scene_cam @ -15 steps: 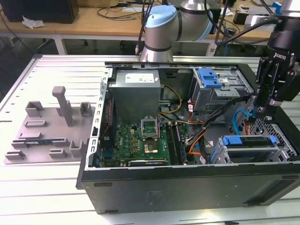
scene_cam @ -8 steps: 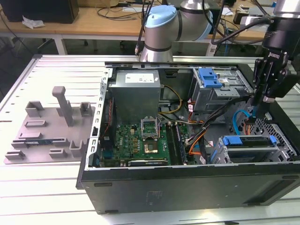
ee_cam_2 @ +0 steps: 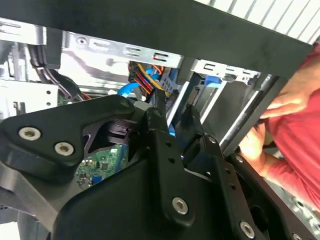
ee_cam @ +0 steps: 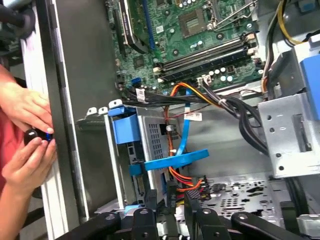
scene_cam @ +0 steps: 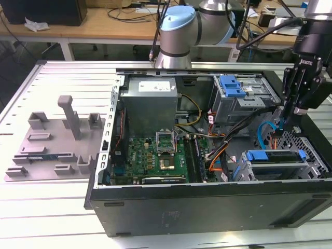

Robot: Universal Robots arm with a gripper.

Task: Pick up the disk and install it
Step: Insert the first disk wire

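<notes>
An open computer case (scene_cam: 207, 207) lies on its side on the slotted metal counter (scene_cam: 52, 207), with a grey fixture tray (scene_cam: 57, 140) beside it on the exterior view's left. The disk (scene_cam: 275, 157) sits in the metal drive cage (scene_cam: 313, 165) at the case's front corner on the exterior view's right, lying flat with blue plastic at both of its ends. The arm reaches down into the case on that side. The end effector (scene_cam: 288, 115) hangs just above and behind the cage, close to a curved blue cable (ee_cam: 186, 131) and a bundle of orange and red wires (ee_cam: 182, 176). In both wrist views the end effector (ee_cam: 171, 196) has its fingers (ee_cam_2: 159, 117) standing apart, and they do not touch the disk. The green motherboard (scene_cam: 155, 153) lies in the middle of the case. Outside the case wall, a person's hands (ee_cam: 27, 107) hold a small dark object (ee_cam: 31, 135).
</notes>
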